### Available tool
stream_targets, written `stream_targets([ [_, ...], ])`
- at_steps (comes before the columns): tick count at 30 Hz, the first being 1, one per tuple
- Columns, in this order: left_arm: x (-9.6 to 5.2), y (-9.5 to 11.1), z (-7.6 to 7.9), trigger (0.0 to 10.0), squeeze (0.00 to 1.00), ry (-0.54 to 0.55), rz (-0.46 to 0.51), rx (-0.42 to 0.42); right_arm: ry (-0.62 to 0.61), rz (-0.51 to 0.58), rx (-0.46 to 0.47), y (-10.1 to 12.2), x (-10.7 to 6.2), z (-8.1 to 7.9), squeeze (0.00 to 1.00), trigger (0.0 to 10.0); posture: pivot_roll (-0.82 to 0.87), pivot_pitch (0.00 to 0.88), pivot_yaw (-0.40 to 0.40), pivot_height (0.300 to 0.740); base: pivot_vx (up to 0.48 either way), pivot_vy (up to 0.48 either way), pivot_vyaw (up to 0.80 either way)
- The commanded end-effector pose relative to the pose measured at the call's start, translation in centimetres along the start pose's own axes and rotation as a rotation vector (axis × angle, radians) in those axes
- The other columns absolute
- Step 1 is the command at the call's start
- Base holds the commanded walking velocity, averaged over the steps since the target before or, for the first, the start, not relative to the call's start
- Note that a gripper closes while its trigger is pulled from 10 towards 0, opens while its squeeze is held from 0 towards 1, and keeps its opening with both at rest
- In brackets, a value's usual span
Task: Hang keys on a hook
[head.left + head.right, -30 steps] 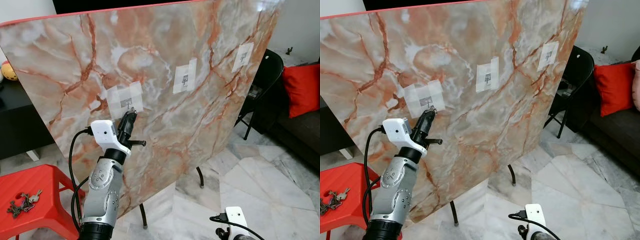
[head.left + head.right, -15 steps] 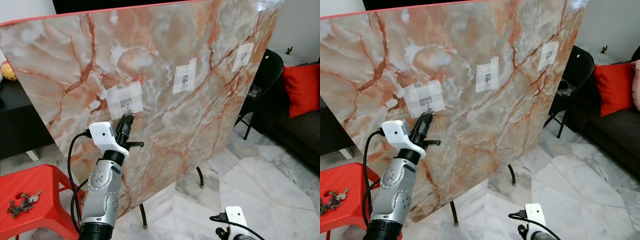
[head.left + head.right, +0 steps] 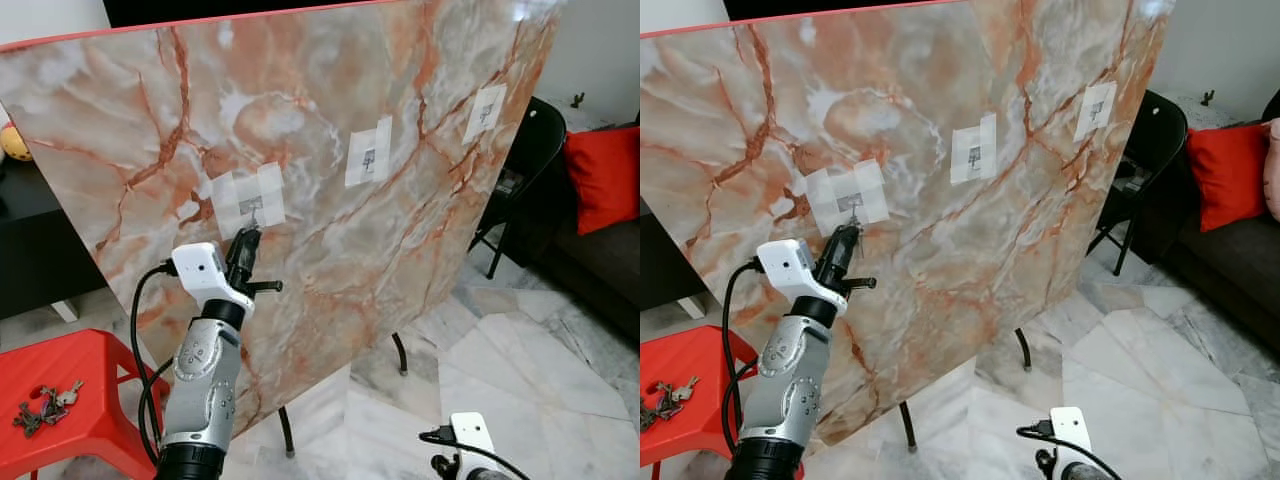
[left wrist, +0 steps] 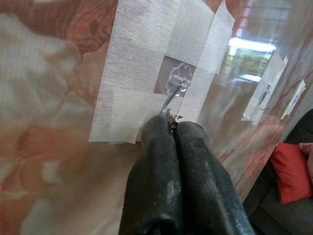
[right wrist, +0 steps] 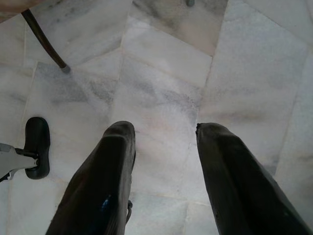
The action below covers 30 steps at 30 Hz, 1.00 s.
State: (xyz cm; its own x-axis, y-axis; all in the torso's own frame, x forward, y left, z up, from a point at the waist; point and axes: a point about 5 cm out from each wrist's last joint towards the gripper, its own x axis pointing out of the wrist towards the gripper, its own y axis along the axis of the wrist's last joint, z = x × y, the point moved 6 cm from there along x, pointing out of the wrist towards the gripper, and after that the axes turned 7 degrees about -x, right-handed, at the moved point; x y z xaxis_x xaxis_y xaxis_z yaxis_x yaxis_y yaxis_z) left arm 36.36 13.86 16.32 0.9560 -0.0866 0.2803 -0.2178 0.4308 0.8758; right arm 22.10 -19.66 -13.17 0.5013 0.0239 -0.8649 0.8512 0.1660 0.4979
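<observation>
A bunch of keys (image 3: 45,405) lies on the red stool (image 3: 85,375) at the lower left. Three small hooks are taped to the tilted marble-patterned board (image 3: 320,90): the left hook (image 3: 250,207), the middle hook (image 3: 369,157) and the right hook (image 3: 486,110). My left gripper (image 3: 248,236) is raised against the board, shut, its tips touching the lower end of the left hook's wire (image 4: 172,95). A tiny metal glint shows between the tips (image 4: 171,122); a key hangs from it. My right gripper (image 5: 161,128) hangs low over the floor, open and empty.
The board stands on thin dark legs (image 3: 286,430) over a marble floor (image 3: 520,360). A black folding chair (image 3: 525,165) and a red cushion (image 3: 605,175) on a dark sofa are at the right. A black cabinet (image 3: 30,240) stands behind the stool.
My left arm has shifted slightly to the left along the board, its shut tips staying just below the left hook. The right arm has not moved.
</observation>
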Motion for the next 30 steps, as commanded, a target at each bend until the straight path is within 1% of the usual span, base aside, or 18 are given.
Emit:
stream_targets([
  [1,0.3,-0.2,0.0,10.0,1.00,0.006,-0.012,-0.015,-0.009,-0.001,-0.013,0.1,0.0,0.3,0.00,10.0,0.08,0.000,-0.076,0.740,0.000,0.000,0.00],
  [16,0.0,-0.7,-1.1,10.0,1.00,0.043,-0.028,0.014,-0.007,-0.001,-0.013,0.1,0.0,0.3,0.00,10.0,0.09,0.000,-0.076,0.740,0.000,0.000,0.00],
  [21,-1.1,-1.0,-2.1,10.0,1.00,0.047,-0.058,0.028,-0.007,-0.002,-0.012,0.1,0.0,0.2,0.00,10.0,0.09,0.000,-0.076,0.740,0.000,0.000,0.00],
  [22,-1.7,-1.2,-2.7,10.0,1.00,0.054,-0.073,0.051,-0.006,-0.002,-0.010,0.1,0.0,0.2,0.00,10.0,0.09,0.000,-0.073,0.740,0.000,0.000,0.00],
  [24,-2.2,-1.4,-3.4,10.0,1.00,0.066,-0.087,0.072,-0.006,-0.002,-0.010,0.1,0.0,0.2,0.00,10.0,0.09,0.000,-0.073,0.740,0.000,0.000,0.00],
  [25,-2.6,-1.6,-3.9,10.0,0.85,0.075,-0.100,0.096,-0.006,-0.002,-0.010,0.1,0.0,0.2,0.00,10.0,0.09,0.000,-0.073,0.740,0.000,0.000,0.00],
  [26,-3.7,-2.2,-5.4,10.0,0.43,0.100,-0.133,0.143,-0.005,-0.003,-0.010,0.1,0.0,0.2,0.00,10.0,0.09,0.000,-0.073,0.740,0.000,0.000,0.00],
  [27,-4.4,-2.5,-6.4,10.0,0.00,0.120,-0.154,0.164,-0.005,-0.003,-0.010,0.1,0.0,0.2,0.00,10.0,0.09,0.000,-0.073,0.740,0.000,0.000,0.00],
  [28,-5.1,-2.7,-7.3,10.0,0.00,0.139,-0.168,0.179,-0.005,-0.003,-0.010,0.1,0.0,0.2,0.00,10.0,0.09,0.000,-0.073,0.740,0.000,0.000,0.00],
  [29,-5.1,-2.7,-7.3,10.0,0.00,0.139,-0.168,0.179,-0.005,-0.003,-0.010,0.1,0.0,0.2,0.00,10.0,0.09,0.000,-0.073,0.740,0.000,0.000,0.00],
  [30,-6.0,-3.2,-8.3,10.0,0.00,0.153,-0.197,0.189,-0.005,-0.004,-0.011,0.1,0.0,0.2,0.00,10.0,0.09,0.000,-0.073,0.740,0.000,0.000,0.00],
])
